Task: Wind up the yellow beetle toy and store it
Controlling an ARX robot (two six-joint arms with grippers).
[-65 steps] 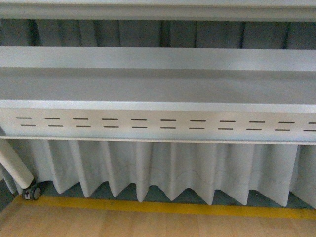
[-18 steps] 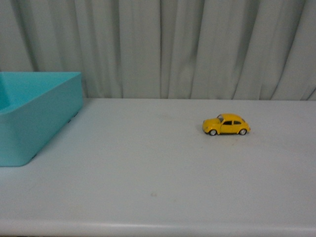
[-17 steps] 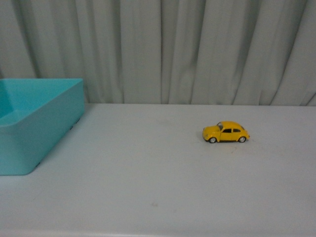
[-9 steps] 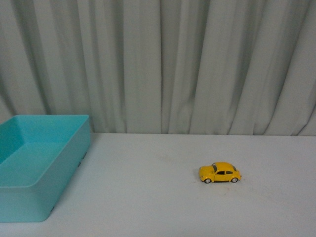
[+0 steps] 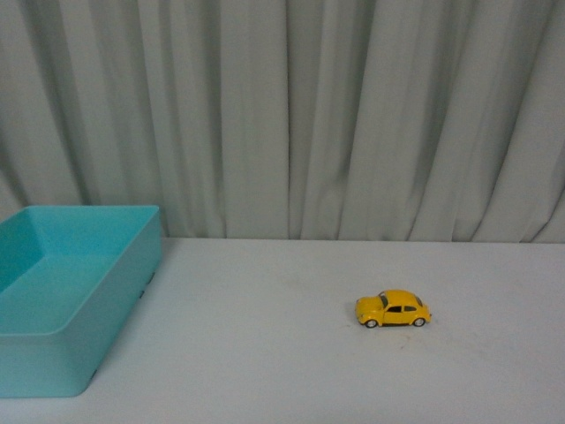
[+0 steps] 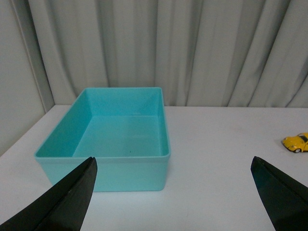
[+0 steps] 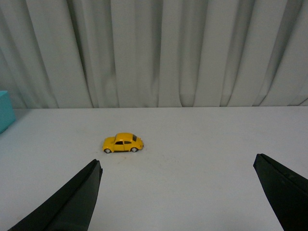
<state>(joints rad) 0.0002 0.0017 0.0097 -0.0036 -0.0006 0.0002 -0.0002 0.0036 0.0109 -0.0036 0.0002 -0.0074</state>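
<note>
1. Likely light, hard and glossy, so slippery; best pinched across the doors of the toy car (image 5: 393, 309), not on the rounded roof.
2. Standing on its wheels on the table (image 5: 265, 371), right of middle, well apart from the bin (image 5: 53, 367).
3. Long axis side to side; nose seemingly toward the bin.
4. Left gripper (image 6: 173, 161) and right gripper (image 7: 178, 161): spread wide, empty.
</note>
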